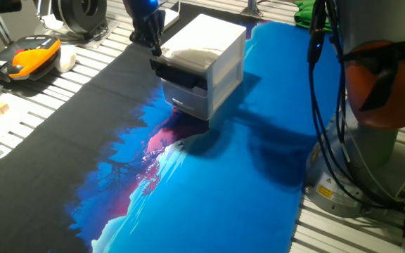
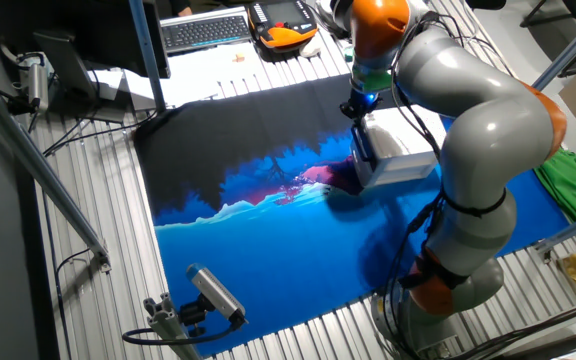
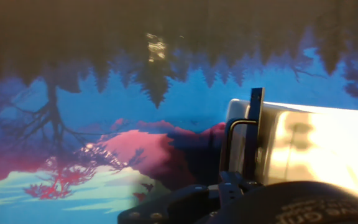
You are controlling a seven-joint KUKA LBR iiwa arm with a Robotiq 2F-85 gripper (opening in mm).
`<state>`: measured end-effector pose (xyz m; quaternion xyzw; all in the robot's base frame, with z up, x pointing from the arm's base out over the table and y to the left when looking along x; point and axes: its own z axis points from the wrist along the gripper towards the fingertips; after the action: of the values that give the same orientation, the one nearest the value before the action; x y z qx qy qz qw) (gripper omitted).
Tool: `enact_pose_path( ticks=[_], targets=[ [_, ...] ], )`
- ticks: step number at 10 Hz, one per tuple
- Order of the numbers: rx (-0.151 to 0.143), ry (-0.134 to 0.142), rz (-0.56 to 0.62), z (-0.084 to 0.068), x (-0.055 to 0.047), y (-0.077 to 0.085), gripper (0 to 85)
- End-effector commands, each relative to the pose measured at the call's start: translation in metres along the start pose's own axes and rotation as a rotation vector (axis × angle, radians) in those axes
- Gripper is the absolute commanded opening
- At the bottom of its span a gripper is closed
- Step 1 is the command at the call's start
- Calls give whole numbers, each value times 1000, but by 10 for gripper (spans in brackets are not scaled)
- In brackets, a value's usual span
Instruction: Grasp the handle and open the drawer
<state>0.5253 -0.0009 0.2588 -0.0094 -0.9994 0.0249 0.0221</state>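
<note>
Gripper (image 1: 155, 46) sits at the top front corner of the cabinet (image 1: 213, 53), right at the left end of the handle (image 1: 178, 73) as one fixed view shows it. The fingers are closed, though in both fixed views the tip is small and dark, and the hand view shows the black hand body along the bottom edge.

Handle is a black bar running across the front of the drawer (image 1: 188, 62), the upper one. Drawer front stands slightly proud of the cabinet body in that view. Below it, the second drawer (image 1: 187, 93) has a pale front, sitting flush.

Cabinet stands on a printed cloth (image 1: 209, 176), blue with pink and black tree shapes, roughly where the black part meets the blue. Cloth covers a slatted metal table (image 1: 83, 60).

Hand view: handle (image 3: 254, 134) seen end-on as a thin dark strip, white cabinet side (image 3: 316, 146) to its right, brightly lit.

Other fixed view: arm (image 2: 468, 130) arches over the cabinet (image 2: 398, 160), gripper (image 2: 358, 108) coming down at its far corner. Orange-and-black handheld unit (image 1: 23, 57) lies off the cloth on the table. Green fabric (image 2: 573, 180) lies beyond the cabinet.
</note>
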Motion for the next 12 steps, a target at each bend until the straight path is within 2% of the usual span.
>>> enact_pose_path(
  ticks=[1,5,8,12],
  targets=[
    [-13,-11,31,1,-1,1,0],
    [-3,-1,102,4,-5,2,0],
    [-20,4,102,5,-5,0,0],
    [-11,-10,81,7,-4,-1,0]
  ],
)
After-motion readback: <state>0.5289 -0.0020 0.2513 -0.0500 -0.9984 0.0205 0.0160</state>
